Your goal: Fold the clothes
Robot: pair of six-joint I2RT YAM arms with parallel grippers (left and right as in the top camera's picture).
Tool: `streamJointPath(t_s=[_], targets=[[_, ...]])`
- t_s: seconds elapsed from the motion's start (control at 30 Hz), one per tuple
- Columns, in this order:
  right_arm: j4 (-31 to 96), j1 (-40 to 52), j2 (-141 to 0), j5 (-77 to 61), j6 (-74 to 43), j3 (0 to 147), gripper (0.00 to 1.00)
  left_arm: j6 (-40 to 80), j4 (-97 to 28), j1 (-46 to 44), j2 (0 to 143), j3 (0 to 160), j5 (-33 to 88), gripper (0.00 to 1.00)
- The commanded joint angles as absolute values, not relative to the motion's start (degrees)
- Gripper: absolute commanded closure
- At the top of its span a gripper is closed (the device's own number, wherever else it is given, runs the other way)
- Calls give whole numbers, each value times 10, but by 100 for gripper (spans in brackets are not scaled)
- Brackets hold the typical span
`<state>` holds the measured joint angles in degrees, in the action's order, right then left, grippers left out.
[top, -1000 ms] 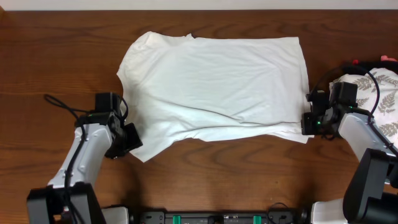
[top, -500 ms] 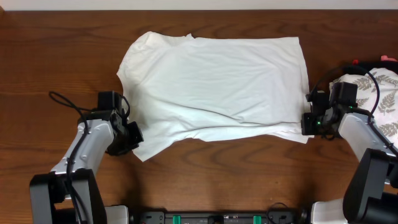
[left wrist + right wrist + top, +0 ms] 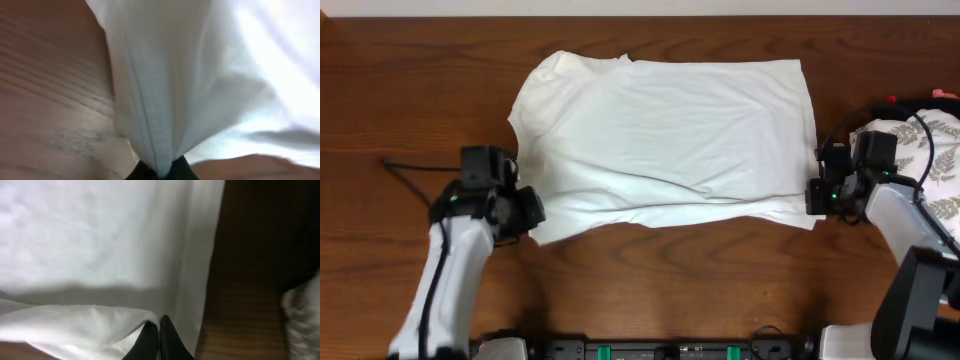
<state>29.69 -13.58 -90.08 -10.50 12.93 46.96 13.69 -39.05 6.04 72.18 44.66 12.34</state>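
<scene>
The white T-shirt lies spread on the wooden table, blank side up, no graphic visible. My left gripper is at its near left corner, shut on the hem; in the left wrist view the bunched white fabric runs down into the black fingertips. My right gripper is at the near right corner. In the right wrist view its black fingers are pressed together on a folded edge of the shirt.
A white cloth with a grey leaf print lies at the table's right edge, beside the right arm. A black cable runs left of the left arm. Bare wood lies in front of the shirt.
My left gripper has moved up and slightly away from me, lifting and pulling the shirt's near left corner with it. The right gripper has stayed in place.
</scene>
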Motion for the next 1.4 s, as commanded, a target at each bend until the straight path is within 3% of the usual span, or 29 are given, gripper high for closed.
streamJointPath(t_s=[0.0, 0.33, 0.9, 1.13, 1.37], targets=[[294, -135, -860, -109, 116, 468, 99, 143, -389, 85, 674, 457, 126, 94], [302, -135, -824, -108, 103, 468, 99, 166, -378, 126, 595, 457, 126, 94], [272, -135, -818, -108, 66, 468, 99, 192, -312, 126, 585, 457, 126, 94], [240, -134, -819, -108, 26, 468, 99, 192, -266, 126, 617, 456, 126, 85], [235, -134, -819, -108, 26, 468, 99, 192, -242, 126, 694, 456, 127, 84]])
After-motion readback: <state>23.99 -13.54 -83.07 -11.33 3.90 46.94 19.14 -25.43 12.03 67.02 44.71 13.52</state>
